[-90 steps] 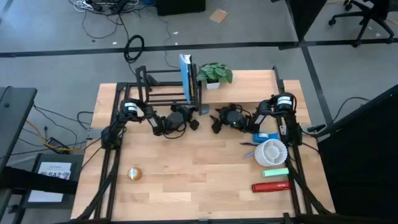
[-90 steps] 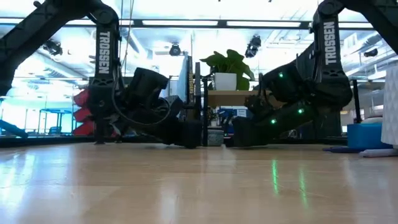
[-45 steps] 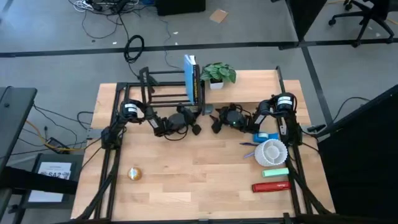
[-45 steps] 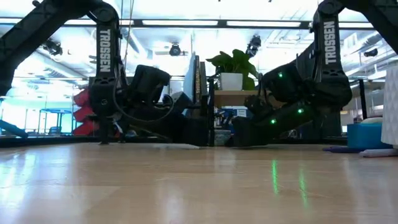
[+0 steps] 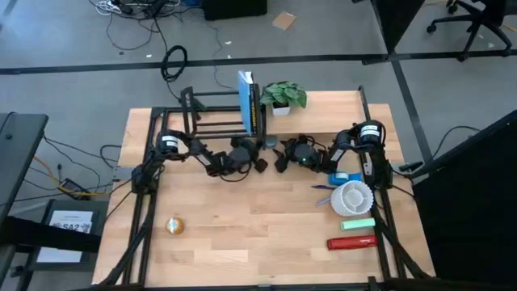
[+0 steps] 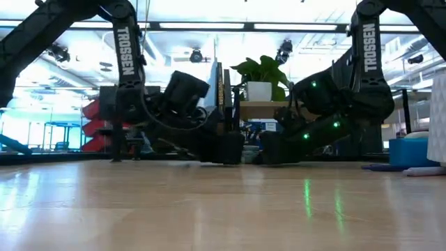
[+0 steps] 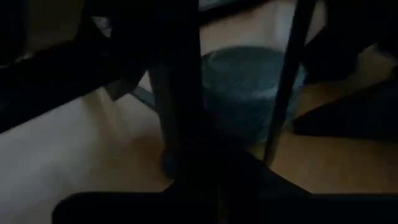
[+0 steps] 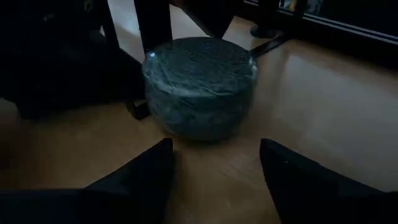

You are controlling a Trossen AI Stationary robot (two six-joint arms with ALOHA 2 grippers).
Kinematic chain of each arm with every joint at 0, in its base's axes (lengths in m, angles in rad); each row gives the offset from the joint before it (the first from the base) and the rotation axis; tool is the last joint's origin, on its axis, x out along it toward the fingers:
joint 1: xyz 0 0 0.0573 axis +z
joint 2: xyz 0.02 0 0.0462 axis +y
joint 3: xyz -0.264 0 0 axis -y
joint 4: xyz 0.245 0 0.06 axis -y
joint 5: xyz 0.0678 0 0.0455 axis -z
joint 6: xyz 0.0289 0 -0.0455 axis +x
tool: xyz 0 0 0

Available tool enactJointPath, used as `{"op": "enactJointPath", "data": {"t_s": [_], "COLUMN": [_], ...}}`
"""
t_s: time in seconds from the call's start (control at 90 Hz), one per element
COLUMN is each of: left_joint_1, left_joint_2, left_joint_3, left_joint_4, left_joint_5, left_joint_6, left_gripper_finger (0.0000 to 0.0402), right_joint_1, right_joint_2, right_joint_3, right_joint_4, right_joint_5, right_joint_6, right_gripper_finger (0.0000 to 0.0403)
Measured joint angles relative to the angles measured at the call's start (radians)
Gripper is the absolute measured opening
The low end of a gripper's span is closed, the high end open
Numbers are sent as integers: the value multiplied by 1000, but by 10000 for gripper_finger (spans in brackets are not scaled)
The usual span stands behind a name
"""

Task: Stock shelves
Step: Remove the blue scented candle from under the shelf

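Bench (image 5: 242, 218) holding black rack (image 5: 212, 113) at upper centre. Left gripper (image 5: 260, 162) lying beside it, jaw state unreadable. Right gripper (image 8: 214, 163) facing grey round tub (image 8: 199, 84), jaws spread apart.

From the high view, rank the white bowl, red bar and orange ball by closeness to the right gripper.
Measured from the right gripper in the high view:
1. White bowl, at the table's right edge beside the right arm.
2. Red bar, near the front right corner.
3. Orange ball, front left; farther than the bar.
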Motion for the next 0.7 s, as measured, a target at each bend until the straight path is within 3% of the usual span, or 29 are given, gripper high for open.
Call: {"op": "enactJointPath", "data": {"t_s": [0.233, 0.411, 0.7], "left_joint_1": [2, 5, 6], "left_joint_2": [0, 0, 0], "left_joint_3": [20, 21, 21], "left_joint_4": [-28, 6, 24], "left_joint_5": [-42, -14, 22], "left_joint_6": [7, 106, 135], "left_gripper_finger": [0, 0, 0], "right_joint_1": [0, 2, -12], "right_joint_2": [0, 0, -3], "right_joint_3": [0, 0, -8], "right_joint_4": [0, -7, -48], "right_joint_5": [0, 1, -11], "right_joint_6": [0, -3, 14], "right_gripper_finger": [213, 213, 216]}}
